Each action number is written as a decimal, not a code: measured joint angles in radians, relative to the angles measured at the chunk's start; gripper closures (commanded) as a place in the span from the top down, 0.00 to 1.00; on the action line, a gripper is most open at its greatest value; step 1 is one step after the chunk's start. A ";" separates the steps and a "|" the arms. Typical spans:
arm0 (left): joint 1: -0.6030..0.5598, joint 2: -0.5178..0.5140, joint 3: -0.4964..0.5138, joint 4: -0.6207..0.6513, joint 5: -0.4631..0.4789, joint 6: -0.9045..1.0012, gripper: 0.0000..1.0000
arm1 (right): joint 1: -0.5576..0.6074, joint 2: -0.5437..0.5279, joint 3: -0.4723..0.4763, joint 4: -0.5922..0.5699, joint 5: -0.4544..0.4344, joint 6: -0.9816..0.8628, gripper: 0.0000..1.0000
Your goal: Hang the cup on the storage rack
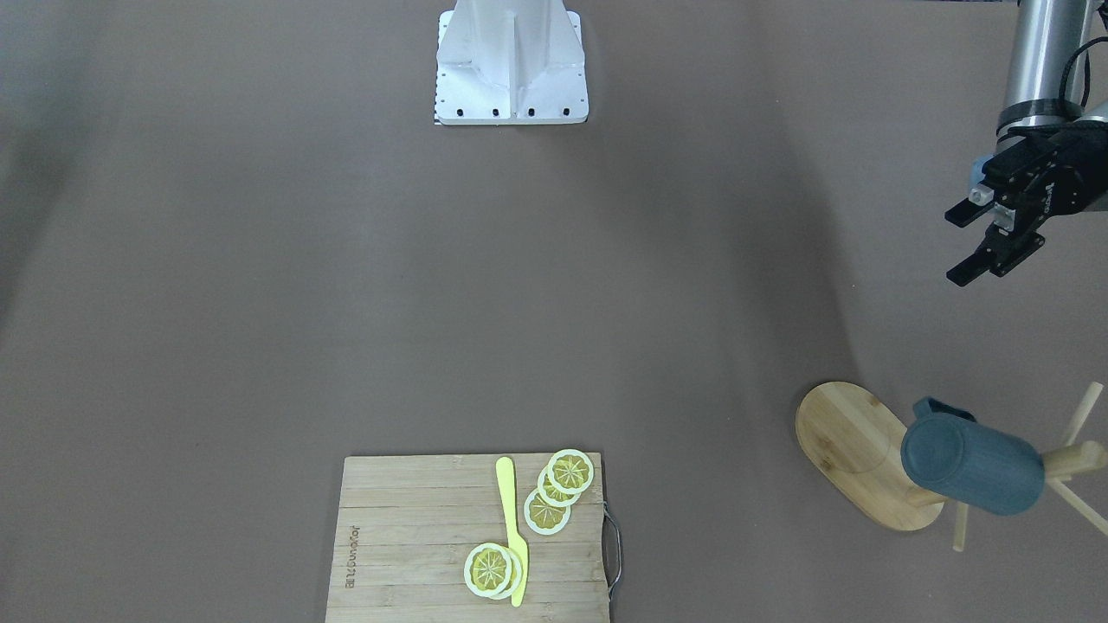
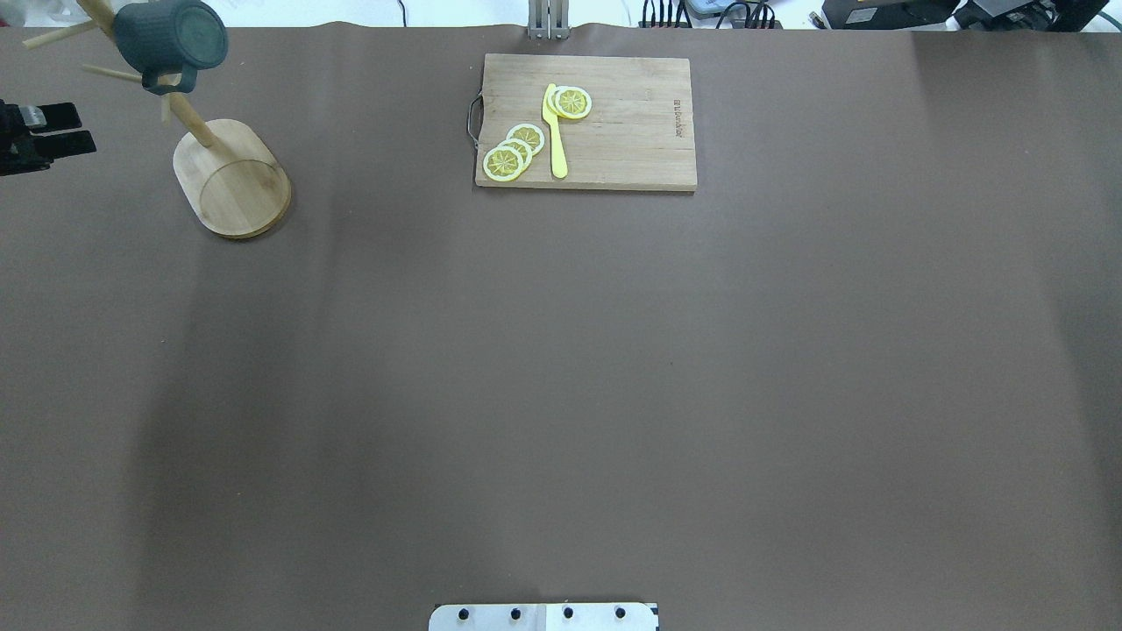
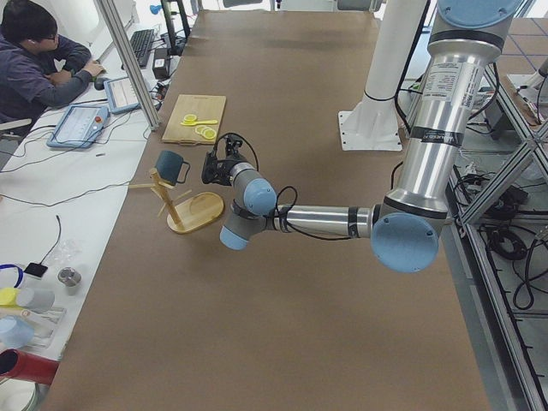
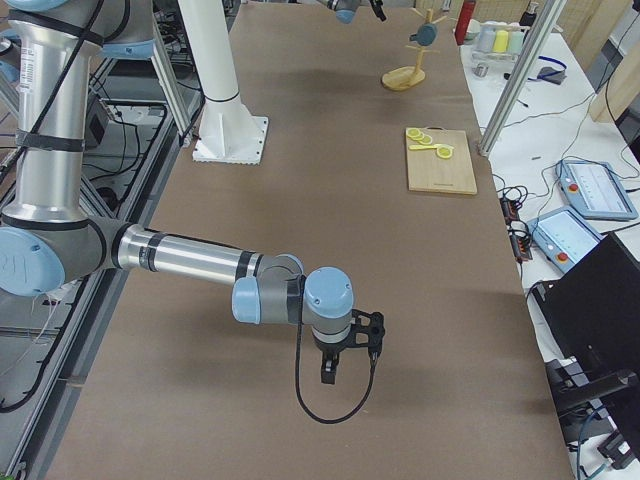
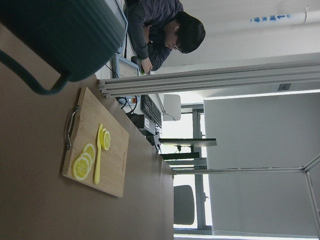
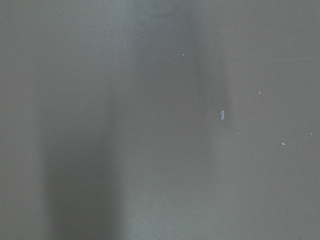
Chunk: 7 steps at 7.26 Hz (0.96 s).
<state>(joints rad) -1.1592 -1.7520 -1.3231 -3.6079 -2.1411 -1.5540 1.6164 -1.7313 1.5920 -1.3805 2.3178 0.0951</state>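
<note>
1. Cup (image 1: 974, 467) hangs off the table on the storage rack (image 1: 853, 450), at the far left of the table (image 2: 561, 394) as the robot looks across it. Its body is tipped almost level, with its long axis running out from the post. Exactly how its handle sits on a peg is too small to tell.
2. Left gripper (image 1: 974, 244) hovers empty, fingers spread, a little to the left of the rack and on its near side, touching neither cup nor rack. Its jaws point past the rack, toward the cutting board's side of the table.
3. Right gripper (image 4: 345, 362) shows only from the side, low over bare table at the opposite end; whether its fingers are apart or together I cannot tell.
4. Judgement: hanging looks finished. Any coming move belongs to the nearer left arm and turns on this gap: backing off leftward and nearward, away from the pegs.
</note>
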 measured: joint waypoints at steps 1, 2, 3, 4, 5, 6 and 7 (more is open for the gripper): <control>-0.012 0.012 -0.002 0.060 -0.009 0.171 0.99 | 0.000 0.000 -0.001 0.000 0.000 0.000 1.00; -0.045 0.023 -0.005 0.131 -0.039 0.326 0.99 | -0.001 0.000 -0.002 -0.001 0.000 0.001 1.00; -0.093 0.027 -0.008 0.212 -0.082 0.473 0.99 | -0.001 0.000 -0.003 -0.001 0.000 0.001 1.00; -0.140 0.032 -0.009 0.291 -0.116 0.614 0.99 | -0.001 -0.001 -0.004 -0.002 0.000 0.001 1.00; -0.177 0.040 -0.009 0.366 -0.132 0.754 0.99 | 0.000 -0.001 -0.004 -0.002 0.000 0.000 1.00; -0.206 0.049 -0.010 0.440 -0.137 0.893 0.99 | 0.000 -0.001 -0.004 -0.002 0.000 0.000 1.00; -0.238 0.057 -0.011 0.526 -0.138 1.039 0.99 | 0.000 -0.001 -0.004 -0.002 0.000 0.000 1.00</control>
<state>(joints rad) -1.3974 -1.6951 -1.3340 -3.0820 -2.2794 -0.5146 1.6166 -1.7318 1.5877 -1.3821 2.3179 0.0952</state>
